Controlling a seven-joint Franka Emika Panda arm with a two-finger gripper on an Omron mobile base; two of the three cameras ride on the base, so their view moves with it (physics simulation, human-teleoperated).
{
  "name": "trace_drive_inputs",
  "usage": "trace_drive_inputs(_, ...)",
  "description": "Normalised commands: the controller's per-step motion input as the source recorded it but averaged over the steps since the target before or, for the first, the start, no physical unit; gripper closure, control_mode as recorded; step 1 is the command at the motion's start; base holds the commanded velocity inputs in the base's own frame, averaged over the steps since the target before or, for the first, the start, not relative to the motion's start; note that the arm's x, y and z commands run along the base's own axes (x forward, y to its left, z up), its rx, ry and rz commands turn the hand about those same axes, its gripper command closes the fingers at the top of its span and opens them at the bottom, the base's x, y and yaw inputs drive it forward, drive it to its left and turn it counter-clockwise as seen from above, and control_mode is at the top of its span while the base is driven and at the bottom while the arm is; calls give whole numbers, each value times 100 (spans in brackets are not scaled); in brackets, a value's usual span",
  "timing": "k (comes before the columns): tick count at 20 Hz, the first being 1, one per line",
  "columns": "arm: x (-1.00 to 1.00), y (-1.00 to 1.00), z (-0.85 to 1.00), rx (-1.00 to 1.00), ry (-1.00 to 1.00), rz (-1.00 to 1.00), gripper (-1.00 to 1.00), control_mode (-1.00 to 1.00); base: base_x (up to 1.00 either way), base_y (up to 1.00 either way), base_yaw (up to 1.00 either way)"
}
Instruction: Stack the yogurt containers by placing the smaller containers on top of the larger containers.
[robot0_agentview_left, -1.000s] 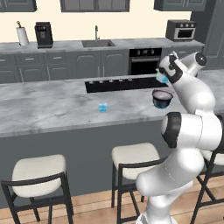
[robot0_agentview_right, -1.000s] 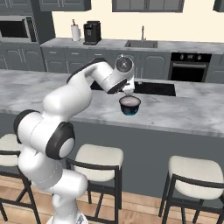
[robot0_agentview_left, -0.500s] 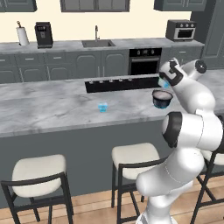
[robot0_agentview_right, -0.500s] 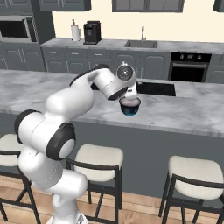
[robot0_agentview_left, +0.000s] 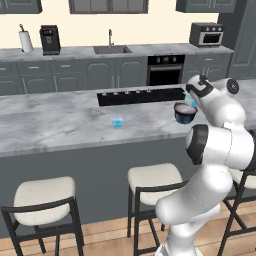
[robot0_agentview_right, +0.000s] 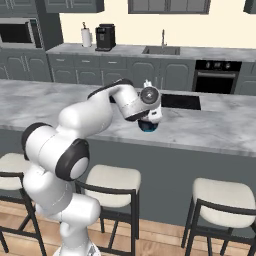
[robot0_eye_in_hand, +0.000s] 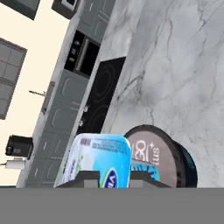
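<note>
At the far right of the marble island counter (robot0_agentview_left: 60, 125), as your left base view has it, the gripper (robot0_agentview_left: 192, 101) sits low over the worktop, just in front of the black cooktop (robot0_agentview_left: 140, 96). Look at your hand view: the two fingertips (robot0_eye_in_hand: 85, 177) stand close together on either side of the pale blue-and-white yogurt tub (robot0_eye_in_hand: 100, 155), so the gripper reads as closed on that tub. The tub's printed side faces the camera. It is lifted off the marble.

Just beside the tub, touching it or nearly so, you have a dark round tub with a grey lid (robot0_eye_in_hand: 153, 151), tilted in that rolled view. In the left base view the same dark tub (robot0_agentview_left: 185, 113) stands on the counter directly below the wrist.

The tiny bright-blue yogurt cup (robot0_agentview_left: 117, 122) stands upright on the open marble, well apart from the gripper and to its left, in front of the cooktop's left end. Nothing touches it and nothing is stacked on it.

From your right base view the arm bends over the counter edge, with the gripper (robot0_agentview_right: 150, 117) pointing forward toward the back wall.
</note>
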Motion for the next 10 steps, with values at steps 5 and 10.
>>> trace_drive_inputs(5, 0, -2, -10, 0, 0, 0, 100, -100, 0, 0, 0)
trace_drive_inputs(10, 5, 2, -2, 0, 0, 0, 100, -100, 0, 0, 0)
